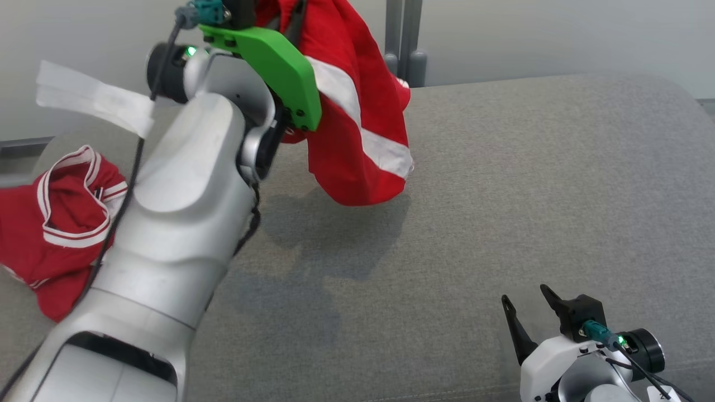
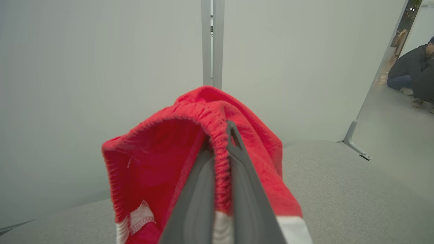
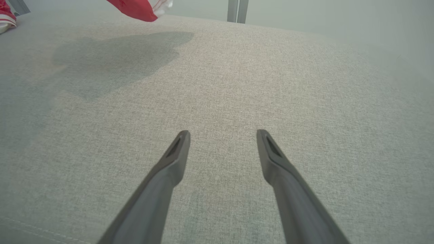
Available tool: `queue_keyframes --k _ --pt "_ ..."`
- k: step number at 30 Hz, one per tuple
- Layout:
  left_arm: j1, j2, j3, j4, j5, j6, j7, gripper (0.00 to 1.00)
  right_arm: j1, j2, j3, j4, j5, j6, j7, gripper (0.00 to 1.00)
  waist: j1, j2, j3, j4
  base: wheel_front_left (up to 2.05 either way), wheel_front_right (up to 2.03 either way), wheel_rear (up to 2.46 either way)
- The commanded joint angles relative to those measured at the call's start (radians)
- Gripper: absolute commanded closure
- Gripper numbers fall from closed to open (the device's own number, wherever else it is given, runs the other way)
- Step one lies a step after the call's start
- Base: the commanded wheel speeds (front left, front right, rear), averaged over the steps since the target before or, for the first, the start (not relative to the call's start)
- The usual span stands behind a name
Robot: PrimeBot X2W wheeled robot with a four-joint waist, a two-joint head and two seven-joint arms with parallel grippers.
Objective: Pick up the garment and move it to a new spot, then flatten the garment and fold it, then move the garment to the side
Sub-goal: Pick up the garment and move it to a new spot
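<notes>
Red garment [image 1: 357,128] hangs clear of the grey cushion [image 1: 530,184], elastic edge clamped in the left gripper [image 2: 219,139], right gripper [image 1: 525,294] spread empty; so narrow a pinch could slip.

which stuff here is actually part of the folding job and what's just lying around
In the job: red garment with white stripe, hanging from the shut left tool; open right tool; grey fabric surface beneath.
Lying about: crumpled red garment with white trim at the surface's left; grey metal post behind; crouching person in dark clothes.
</notes>
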State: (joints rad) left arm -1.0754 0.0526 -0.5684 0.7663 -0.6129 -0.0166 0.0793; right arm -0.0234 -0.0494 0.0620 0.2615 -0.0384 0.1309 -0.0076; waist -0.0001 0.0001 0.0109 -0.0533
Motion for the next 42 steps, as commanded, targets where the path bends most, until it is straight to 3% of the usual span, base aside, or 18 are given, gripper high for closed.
queue_keyframes --k 1,5,8,10,13,24,25,26,27,37,42 --pt "0.032 -0.002 -0.017 -0.022 -0.030 0.036 0.005 1.00 0.012 -0.002 -0.003 -0.005 -0.003 0.000 -0.005 0.00 0.0001 -0.0001 0.002 -0.037 0.00 0.00 0.00" --pt "0.074 0.001 -0.123 -0.149 -0.153 0.202 0.061 1.00 0.010 -0.002 -0.019 -0.011 -0.004 0.000 -0.010 0.00 0.0001 -0.0001 0.022 -0.041 0.00 0.00 0.00" --pt "0.106 0.001 -0.188 -0.216 -0.212 0.302 0.092 1.00 0.007 -0.002 -0.026 -0.011 -0.004 0.000 -0.012 0.00 0.0001 -0.0001 0.034 -0.037 0.00 0.00 0.00" --pt "0.120 0.001 -0.212 -0.234 -0.231 0.342 0.098 1.00 0.001 -0.002 -0.025 -0.010 0.000 0.000 -0.015 0.00 0.0001 -0.0001 0.042 -0.035 0.00 0.00 0.00" --pt "0.144 0.018 -0.226 -0.195 -0.218 0.370 0.106 1.00 -0.011 -0.002 -0.007 -0.008 0.005 0.000 -0.017 0.00 0.0001 -0.0001 0.053 -0.034 0.00 0.00 0.00" --pt "0.234 0.176 -0.240 -0.024 -0.199 0.347 0.096 1.00 -0.032 -0.002 0.017 -0.004 -0.010 0.000 -0.013 0.00 0.0001 -0.0001 0.085 -0.001 0.00 0.00 0.00" --pt "0.238 0.182 -0.240 -0.013 -0.199 0.344 0.089 0.83 -0.032 -0.002 0.017 -0.003 -0.010 0.000 -0.012 0.00 0.0001 -0.0001 0.084 0.002 0.00 0.00 0.00" --pt "0.241 0.187 -0.240 -0.003 -0.198 0.339 0.080 0.46 -0.033 -0.002 0.019 -0.001 -0.010 0.000 -0.011 0.00 0.0001 -0.0001 0.083 0.005 0.00 0.00 0.00" --pt "0.249 0.190 -0.241 0.010 -0.202 0.332 0.081 0.00 -0.033 -0.002 0.021 -0.001 -0.009 0.000 -0.010 0.00 0.0001 -0.0001 0.081 0.007 0.00 0.00 0.00" --pt "0.309 0.198 -0.241 0.101 -0.223 0.273 0.017 0.00 -0.022 -0.002 -0.005 0.003 0.008 0.000 -0.001 0.00 0.0001 -0.0001 0.035 0.024 0.00 0.00 0.00" --pt "0.352 0.203 -0.211 0.087 -0.240 0.241 -0.092 0.00 -0.004 -0.002 -0.039 0.005 0.025 0.000 -0.004 0.00 0.0001 -0.0001 0.007 0.039 0.00 0.00 0.00"
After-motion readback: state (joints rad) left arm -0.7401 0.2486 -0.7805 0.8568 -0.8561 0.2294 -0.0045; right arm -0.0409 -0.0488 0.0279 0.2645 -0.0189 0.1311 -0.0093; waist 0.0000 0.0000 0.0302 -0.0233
